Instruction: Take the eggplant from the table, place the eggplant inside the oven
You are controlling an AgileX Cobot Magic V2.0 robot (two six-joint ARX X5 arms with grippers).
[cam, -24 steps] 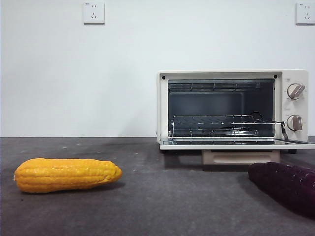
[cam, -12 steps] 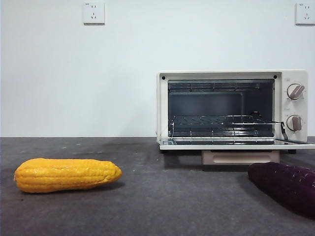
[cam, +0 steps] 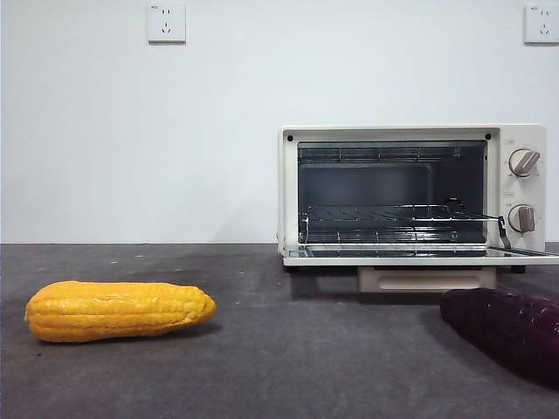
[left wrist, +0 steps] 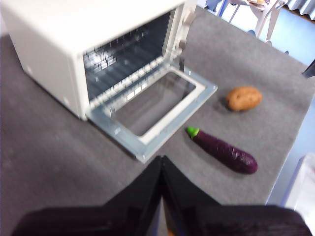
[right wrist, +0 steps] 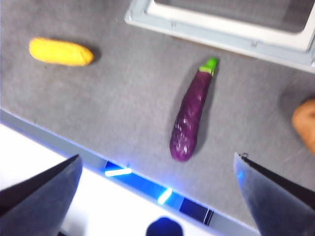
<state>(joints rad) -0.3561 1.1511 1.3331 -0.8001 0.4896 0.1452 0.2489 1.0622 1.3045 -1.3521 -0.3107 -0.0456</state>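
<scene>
The dark purple eggplant (cam: 511, 330) lies on the grey table (cam: 288, 358) at the right edge of the front view, partly cut off. In the right wrist view the eggplant (right wrist: 192, 114) shows whole, green stem toward the oven door (right wrist: 231, 30). The left wrist view has the eggplant (left wrist: 224, 150) beside the open door (left wrist: 160, 110). The cream oven (cam: 415, 194) stands open with its wire rack (cam: 393, 212) bare. My right gripper (right wrist: 157, 196) hangs open high above the eggplant. My left gripper (left wrist: 161, 169) is shut, well away from it.
A yellow corn cob (cam: 118, 310) lies at the front left of the table, also the corn cob (right wrist: 61, 51) in the right wrist view. A brown potato (left wrist: 244, 98) sits beyond the eggplant. The table's near edge (right wrist: 74, 147) runs close to the eggplant.
</scene>
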